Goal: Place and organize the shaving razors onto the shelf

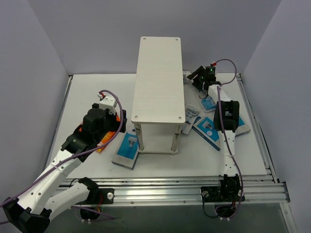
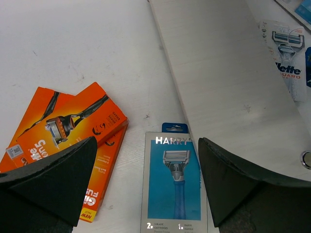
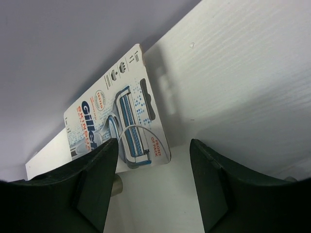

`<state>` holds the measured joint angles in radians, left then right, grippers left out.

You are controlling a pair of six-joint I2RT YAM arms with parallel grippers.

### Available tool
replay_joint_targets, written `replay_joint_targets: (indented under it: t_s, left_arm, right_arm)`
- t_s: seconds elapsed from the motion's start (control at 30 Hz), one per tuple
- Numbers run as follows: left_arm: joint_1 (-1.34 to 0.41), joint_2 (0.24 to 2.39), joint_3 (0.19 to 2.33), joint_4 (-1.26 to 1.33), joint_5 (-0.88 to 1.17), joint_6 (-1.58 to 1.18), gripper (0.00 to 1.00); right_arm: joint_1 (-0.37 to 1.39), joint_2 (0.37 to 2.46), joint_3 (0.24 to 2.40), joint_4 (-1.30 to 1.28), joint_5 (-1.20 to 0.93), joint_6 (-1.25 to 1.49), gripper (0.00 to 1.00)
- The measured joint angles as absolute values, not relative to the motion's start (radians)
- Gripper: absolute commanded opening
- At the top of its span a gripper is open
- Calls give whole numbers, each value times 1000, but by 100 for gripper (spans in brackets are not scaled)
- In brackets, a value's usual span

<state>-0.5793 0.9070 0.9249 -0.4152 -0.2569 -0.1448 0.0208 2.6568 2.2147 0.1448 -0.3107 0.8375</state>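
Note:
The shelf (image 1: 158, 82) stands mid-table, its pale wood-grain top bare. My left gripper (image 2: 146, 182) hangs open above a blue Harry's razor pack (image 2: 175, 179), which lies flat by the shelf's near left leg. Two orange razor boxes (image 2: 73, 121) overlap to its left. My right gripper (image 3: 153, 179) is open and holds nothing. It sits at the shelf's far right side (image 1: 197, 76). A white-and-blue Gillette pack (image 3: 121, 116) lies just past its left finger, beside a metal leg. More razor packs (image 1: 209, 131) lie on the table right of the shelf.
Pale purple walls close the table on three sides. A metal rail (image 1: 194, 187) runs along the near edge by the arm bases. The right arm (image 1: 226, 121) stretches over the packs (image 1: 209, 103) on the right side.

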Motion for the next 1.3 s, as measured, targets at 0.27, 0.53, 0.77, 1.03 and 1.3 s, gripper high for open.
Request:
replay_joint_targets:
  t_s: [0.27,0.53,0.77,1.03,1.3]
  left_arm:
    - [-580,907,925,-415,-256,-144,94]
    - [-581,907,925,-415,-256,-144,94]
    - [-581,907,925,-415,-256,-144,94]
    - [-581,905,925,-415,-256,-144,94]
    - [-581,881,925,-415,-259,-140,94]
  right_arm:
    - [21,2693,2256,160,-323,868,47]
    - [21,2717,2262,189,-348,905,20]
    - [20,2719,2243,207,-375,925,0]
    - [12,2677,2186,221,-387,938,0]
    - [3,2477,2034,190,-377,905,0]
